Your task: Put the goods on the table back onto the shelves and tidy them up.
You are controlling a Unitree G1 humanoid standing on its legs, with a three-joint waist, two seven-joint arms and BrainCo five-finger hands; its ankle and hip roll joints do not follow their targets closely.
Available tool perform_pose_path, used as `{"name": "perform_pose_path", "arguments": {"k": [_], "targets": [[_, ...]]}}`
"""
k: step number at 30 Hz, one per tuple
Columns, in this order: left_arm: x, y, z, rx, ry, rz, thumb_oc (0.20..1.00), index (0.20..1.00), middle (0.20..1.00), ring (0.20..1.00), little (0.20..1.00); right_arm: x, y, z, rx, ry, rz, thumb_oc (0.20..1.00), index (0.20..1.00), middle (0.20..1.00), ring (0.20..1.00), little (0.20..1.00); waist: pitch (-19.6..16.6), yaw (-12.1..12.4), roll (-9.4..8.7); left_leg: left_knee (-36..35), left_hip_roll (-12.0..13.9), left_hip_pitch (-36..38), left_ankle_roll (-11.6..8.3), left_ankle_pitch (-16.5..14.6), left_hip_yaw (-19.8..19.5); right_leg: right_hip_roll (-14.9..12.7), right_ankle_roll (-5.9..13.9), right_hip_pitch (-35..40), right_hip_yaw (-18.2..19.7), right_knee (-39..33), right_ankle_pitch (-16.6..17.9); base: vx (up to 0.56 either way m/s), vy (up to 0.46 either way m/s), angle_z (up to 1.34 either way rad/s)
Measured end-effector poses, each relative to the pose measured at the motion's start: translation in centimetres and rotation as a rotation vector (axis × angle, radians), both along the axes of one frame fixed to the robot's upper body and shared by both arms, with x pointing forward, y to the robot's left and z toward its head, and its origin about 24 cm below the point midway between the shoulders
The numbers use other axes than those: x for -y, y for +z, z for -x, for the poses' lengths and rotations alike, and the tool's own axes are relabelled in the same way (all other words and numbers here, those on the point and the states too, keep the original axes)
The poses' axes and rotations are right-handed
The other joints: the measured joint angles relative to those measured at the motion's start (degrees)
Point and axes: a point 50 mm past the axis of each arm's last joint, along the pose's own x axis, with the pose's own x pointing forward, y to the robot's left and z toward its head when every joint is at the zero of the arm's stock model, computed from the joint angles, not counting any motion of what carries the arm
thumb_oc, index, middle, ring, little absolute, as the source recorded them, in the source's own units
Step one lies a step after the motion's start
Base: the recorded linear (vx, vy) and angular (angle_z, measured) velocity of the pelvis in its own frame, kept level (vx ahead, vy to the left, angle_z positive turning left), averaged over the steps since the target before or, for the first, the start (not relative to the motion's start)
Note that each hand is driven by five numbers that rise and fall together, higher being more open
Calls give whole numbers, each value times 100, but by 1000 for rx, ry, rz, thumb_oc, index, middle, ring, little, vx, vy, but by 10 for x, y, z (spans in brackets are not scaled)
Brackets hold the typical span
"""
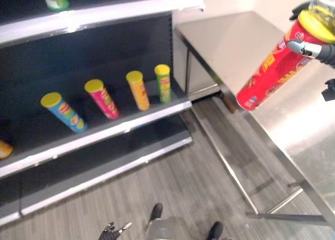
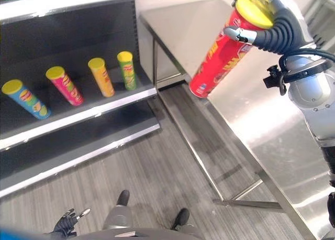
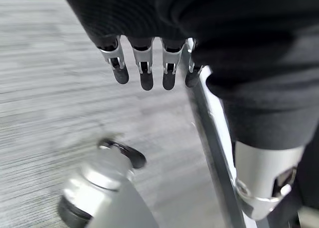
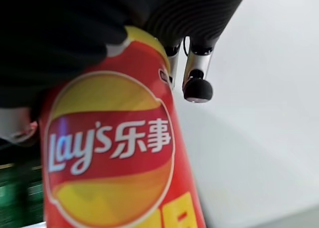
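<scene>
Up over the steel table (image 2: 293,145), the right hand (image 2: 272,28) is clasped round the yellow-lidded top end of a red crisp can (image 2: 225,54), which hangs tilted in the air with its base toward the shelf unit (image 1: 104,130). On the middle shelf stand a blue can (image 1: 65,111), a pink can (image 1: 103,98), an orange can (image 1: 138,90) and a green can (image 1: 163,83). Low by the floor, the left hand (image 3: 144,63) hangs with relaxed fingers, holding nothing
</scene>
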Motion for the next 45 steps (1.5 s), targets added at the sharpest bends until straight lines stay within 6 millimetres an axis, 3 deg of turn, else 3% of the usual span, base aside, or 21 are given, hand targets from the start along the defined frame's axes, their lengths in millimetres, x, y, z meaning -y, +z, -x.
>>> {"name": "perform_pose_path", "arguments": {"k": [6, 8, 11, 12, 13, 14, 15, 18, 19, 20, 23, 24, 25, 26, 27, 28, 30, 32, 33, 35, 45], "targets": [[-4, -4, 19, -54, 75, -8, 1000, 1000, 1000, 1000, 1000, -7, -5, 0, 2, 22, 36, 200, 200, 200, 200, 200, 174, -47, -158, 101, 526, -168, -66, -18, 1064, -490, -82, 114, -323, 36, 88, -40, 310, 36], [-4, -5, 19, -57, 81, -16, 1000, 1000, 1000, 1000, 1000, -3, -10, 0, -20, 10, 36, 200, 200, 200, 200, 200, 232, -289, -251, 402, 1236, -183, -242, -39, 1128, -903, 210, 305, -483, 168, 191, -37, 574, 47], [-2, -5, 23, -55, 84, -19, 1000, 1000, 1000, 1000, 1000, 5, -18, 3, -48, -21, 26, 200, 200, 200, 200, 200, 102, -502, -164, 411, 1577, -162, -292, -59, 1294, -1413, 504, 505, -548, 238, 309, 0, 412, 36], [4, -7, 23, -50, 82, -6, 1000, 1000, 1000, 1000, 1000, 5, -14, 4, -43, -29, 49, 200, 200, 200, 200, 200, -28, -618, 82, 435, 1531, -99, 30, 231, 1261, -1602, 803, 586, -618, 257, 445, 10, 304, 49], [1, -4, 18, -24, 83, -14, 1000, 1000, 1000, 1000, 1000, 6, -22, 3, -60, -24, 21, 200, 200, 200, 200, 200, 4, -773, -85, 537, 1305, -90, -564, 60, 1281, -1955, 929, 736, -597, 236, 576, 12, 409, 53], [-25, 9, 1, 15, 71, -88, 1000, 1000, 1000, 1000, 1000, 2, -43, -1, -130, 7, -38, 200, 200, 200, 200, 200, 22, -715, -541, 979, 854, -352, -443, -129, 1251, -2258, 555, 683, -522, 203, 894, -41, 249, 41], [-34, 16, -12, 51, 53, -113, 1000, 1000, 1000, 1000, 1000, -2, -48, 0, -151, 30, -36, 200, 200, 200, 200, 200, 22, -649, -580, 1411, 828, -638, -448, -375, 1179, -2292, 138, 546, -447, 229, 1266, -120, 552, 24], [-45, 27, -32, 109, 30, -151, 1000, 1000, 1000, 1000, 1000, 6, -62, 4, -154, 16, -113, 200, 200, 200, 200, 200, 39, -321, -600, 1667, 688, -556, -370, -474, 1232, -2453, 134, 245, -358, 978, 1558, -175, 490, 2], [-43, 24, -25, 83, 24, -146, 1000, 1000, 1000, 1000, 1000, 11, -65, 3, -172, -28, -109, 200, 200, 200, 200, 200, 58, -348, -539, 1602, 607, -373, -333, -580, 1239, -2533, 393, 167, -230, 1134, 1293, -251, 526, 13], [-41, 21, -18, 49, 0, -147, 1000, 1000, 1000, 1000, 1000, 21, -59, 8, -131, -68, -120, 200, 200, 200, 200, 200, 25, -458, -576, 1698, 375, -412, -191, -700, 1281, -2718, 274, 276, -653, 1154, 1796, -184, 612, 17], [-32, 17, -16, 19, -67, -139, 1000, 1000, 1000, 1000, 1000, 43, -70, 14, -138, -195, -157, 200, 200, 200, 200, 200, -21, -684, -516, 2133, 103, -658, 58, -922, 1436, -2823, -572, 43, -144, 948, 2546, -134, 561, 11], [-35, 16, -9, -2, -68, -144, 1000, 1000, 1000, 1000, 1000, 49, -77, 17, -156, -229, -181, 200, 200, 200, 200, 200, -37, -757, -513, 2083, -87, -727, 323, -1014, 1376, -2966, -583, 44, 63, 1018, 2551, -24, 439, 23], [-43, 19, -8, -12, -63, -166, 1000, 1000, 1000, 1000, 1000, 53, -83, 18, -170, -248, -215, 200, 200, 200, 200, 200, -28, -882, -608, 2029, -254, -629, 179, -962, 1412, -3016, -583, 2, 255, 1028, 2554, -16, 597, 8], [-56, 25, -12, -18, -71, -200, 1000, 1000, 1000, 1000, 1000, 52, -85, 22, -179, -259, -188, 200, 200, 200, 200, 200, 91, -853, -651, 2626, -320, -954, 501, -1205, 1479, -3141, -572, -234, 733, 1344, 2541, 40, 384, -2], [-59, 26, -18, -22, -71, -208, 1000, 1000, 1000, 1000, 1000, 51, -86, 21, -175, -258, -187, 200, 200, 200, 200, 200, 98, -956, -584, 2649, -302, -988, 405, -1359, 1341, -3061, -182, -566, 961, 1794, 2139, 32, 198, -22], [-58, 28, -27, -3, -78, -208, 1000, 1000, 1000, 1000, 1000, 48, -84, 20, -171, -248, -182, 200, 200, 200, 200, 200, 170, -911, -464, 2562, -92, -982, 479, -1341, 1219, -2681, 462, -848, 1064, 2272, 1157, 99, 174, -14], [-54, 28, -34, 19, -80, -199, 1000, 1000, 1000, 1000, 1000, 41, -82, 22, -166, -216, -159, 200, 200, 200, 200, 200, 222, -1033, -375, 1964, 62, -637, 403, -977, 1200, -1642, 257, -915, 1132, 2590, -348, 100, 170, -14], [-47, 26, -36, 27, -85, -181, 1000, 1000, 1000, 1000, 1000, 34, -71, 22, -128, -175, -108, 200, 200, 200, 200, 200, 301, -1135, -224, 1387, 347, -258, 341, -676, 1142, -504, 47, -663, 1832, 2055, -1031, 60, 79, 7], [-31, 19, -38, 34, -104, -137, 1000, 1000, 1000, 1000, 1000, 32, -64, 22, -111, -166, -80, 200, 200, 200, 200, 200, 207, -1373, -236, 970, 277, -26, 245, -415, 1070, -196, 139, -332, 1818, 1420, -1031, 98, 81, 40], [-2, 10, -47, 38, -198, -61, 1000, 1000, 1000, 1000, 1000, 34, -58, 22, -94, -172, -71, 200, 200, 200, 200, 200, 171, -1517, -369, 855, -395, 119, 299, -373, 1053, -392, 318, -219, 1848, 1376, -832, 130, 45, 30], [15, 6, -36, 47, -227, -25, 1000, 1000, 1000, 1000, 1000, 28, -44, 29, -74, -129, -18, 200, 200, 200, 200, 200, -246, -1604, -328, 232, -617, 463, 500, -105, 567, -177, 259, 653, 2056, 311, -806, 112, -51, 30]]}}
